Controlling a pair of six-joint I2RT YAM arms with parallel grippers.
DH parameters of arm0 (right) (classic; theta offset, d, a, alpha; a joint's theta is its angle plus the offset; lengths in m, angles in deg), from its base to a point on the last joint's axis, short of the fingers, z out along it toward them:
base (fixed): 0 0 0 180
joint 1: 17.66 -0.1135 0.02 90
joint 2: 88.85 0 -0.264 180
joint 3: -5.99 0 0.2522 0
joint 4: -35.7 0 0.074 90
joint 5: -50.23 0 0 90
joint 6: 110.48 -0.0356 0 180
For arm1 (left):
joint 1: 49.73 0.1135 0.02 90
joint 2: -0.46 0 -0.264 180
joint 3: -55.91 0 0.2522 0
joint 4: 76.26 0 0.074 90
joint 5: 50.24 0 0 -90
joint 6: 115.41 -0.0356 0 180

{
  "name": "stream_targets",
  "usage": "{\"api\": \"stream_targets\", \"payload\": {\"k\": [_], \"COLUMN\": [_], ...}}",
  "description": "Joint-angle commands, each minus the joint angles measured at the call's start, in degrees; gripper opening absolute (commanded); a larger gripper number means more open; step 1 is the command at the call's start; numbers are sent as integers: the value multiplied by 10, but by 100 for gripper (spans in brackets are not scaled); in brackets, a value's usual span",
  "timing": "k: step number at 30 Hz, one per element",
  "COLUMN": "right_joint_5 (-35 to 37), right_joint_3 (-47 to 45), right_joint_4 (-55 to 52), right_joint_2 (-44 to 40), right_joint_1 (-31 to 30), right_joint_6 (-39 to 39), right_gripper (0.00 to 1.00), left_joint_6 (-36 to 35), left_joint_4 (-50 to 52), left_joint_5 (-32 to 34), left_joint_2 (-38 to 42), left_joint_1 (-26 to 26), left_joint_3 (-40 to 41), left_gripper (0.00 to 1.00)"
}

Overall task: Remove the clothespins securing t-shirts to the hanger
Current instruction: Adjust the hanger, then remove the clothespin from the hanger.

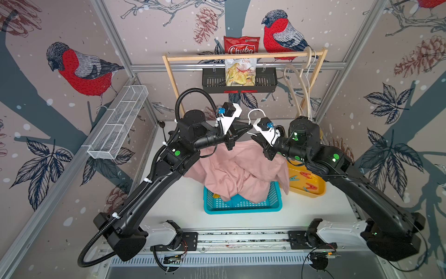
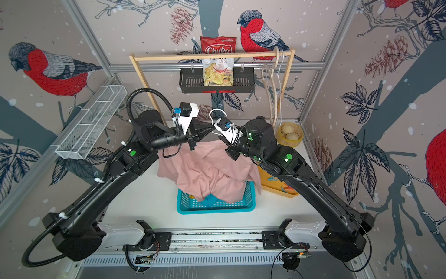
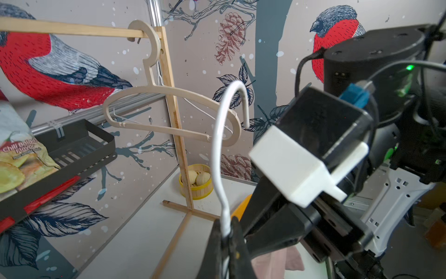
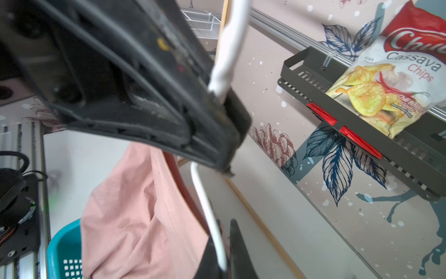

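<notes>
Two hands are found closed on one white wire hanger [image 3: 218, 145]: the left hand [image 3: 226, 225] is clamped at the base of its hook, the right hand [image 4: 224, 232] on the wire shoulder. A pink t-shirt [image 1: 231, 169] is draped beneath, its lower part lying in a teal basket [image 1: 241, 208] on the tabletop [image 1: 169, 205]. Red and blue clothespins [image 1: 305, 175] are seen lying in a yellow tray [image 1: 318, 192] beside the basket.

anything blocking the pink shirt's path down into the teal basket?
Nothing visible does. The pink t-shirt drapes down from the white hanger, and its lower folds already lie inside the teal basket, with no other object between cloth and basket.
</notes>
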Motion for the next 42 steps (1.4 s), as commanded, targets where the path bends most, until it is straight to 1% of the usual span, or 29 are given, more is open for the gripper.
{"api": "stream_targets", "payload": {"k": [1, 3, 4, 6, 9, 11, 13, 14, 15, 17, 18, 19, 22, 24, 25, 32, 37, 42], "right_joint_5": [-32, -80, -96, -124, -155, -169, -186, -198, -210, -233, -238, -241, -255, -271, -278, -294, -302, -305], "right_joint_3": [13, 14, 12, 11, 6, 11, 21, 17, 16, 23, 26, 26, 13, 4, 1, 8, 20, 19], "right_joint_4": [14, 2, 0, -11, -33, -57, -78, -80, -84, -105, -116, -125, -126, -118, -113, -112, -123, -128], "right_joint_2": [-15, -28, -33, -44, -54, -56, -59, -63, -64, -60, -58, -56, -56, -56, -57, -62, -63, -66], "right_joint_1": [25, 48, 59, 78, 98, 107, 116, 127, 139, 157, 163, 167, 174, 174, 174, 175, 176, 176], "right_joint_6": [1, -5, -7, -9, 0, 4, 11, 13, 12, 15, 19, 23, 24, 17, 15, 13, 12, 11], "right_gripper": [0, 0, 0, 0, 0, 0, 0, 0, 0, 0, 0, 0, 0, 0, 0, 0, 0, 0], "left_joint_6": [-36, -34, -32, -19, -37, -63, -85, -87, -78, -56, -53, -55, -55, -38, -34, -32, -44, -37], "left_joint_4": [18, 26, 25, 22, 41, 83, 132, 139, 128, 91, 80, 78, 78, 63, 58, 57, 64, 56], "left_joint_5": [-34, -45, -52, -60, -72, -85, -114, -137, -165, -234, -258, -265, -318, -366, -379, -424, -413, -434], "left_joint_2": [16, 21, 25, 34, 55, 66, 80, 91, 103, 117, 119, 119, 110, 100, 97, 91, 93, 82], "left_joint_1": [8, 21, 31, 52, 85, 120, 175, 204, 242, 300, 319, 329, 352, 360, 361, 362, 366, 371], "left_joint_3": [3, -2, -4, -5, -12, -32, -50, -46, -34, 1, 12, 21, 32, 32, 33, 72, 79, 77], "left_gripper": [9, 35, 43, 54, 62, 64, 66, 67, 68, 68, 68, 68, 67, 66, 65, 65, 65, 66]}}
